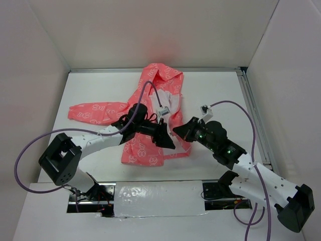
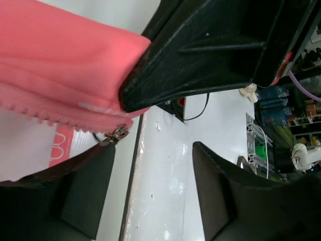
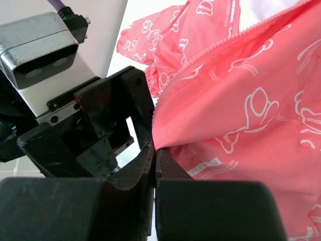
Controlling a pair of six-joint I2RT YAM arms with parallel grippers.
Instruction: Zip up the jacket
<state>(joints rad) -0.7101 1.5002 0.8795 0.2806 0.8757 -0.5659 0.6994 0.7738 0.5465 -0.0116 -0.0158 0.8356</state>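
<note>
One sleeve (image 1: 93, 111) of the jacket (image 1: 168, 80) trails left; the garment lies mid-worktop (image 1: 215, 90), hood away. At its bottom hem (image 3: 200, 150) the left end effector (image 2: 153, 150) stands spread beside the zip pull (image 2: 114, 135), gripping nothing, probably lining up for it. Just right, the right end effector (image 3: 154, 150) pinches the hem, likely anchoring it taut; its bulk crowds the pull.

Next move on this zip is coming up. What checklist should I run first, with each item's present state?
1. Right gripper clamped on jacket hem: ok.
2. Left gripper open: ok.
3. Zipper pull in view: ok.
4. Pull seated between the left fingers: not ok, it hangs at one fingertip, ungripped.
5. Teeth of both sides lined up at the pull: cannot tell.
</note>
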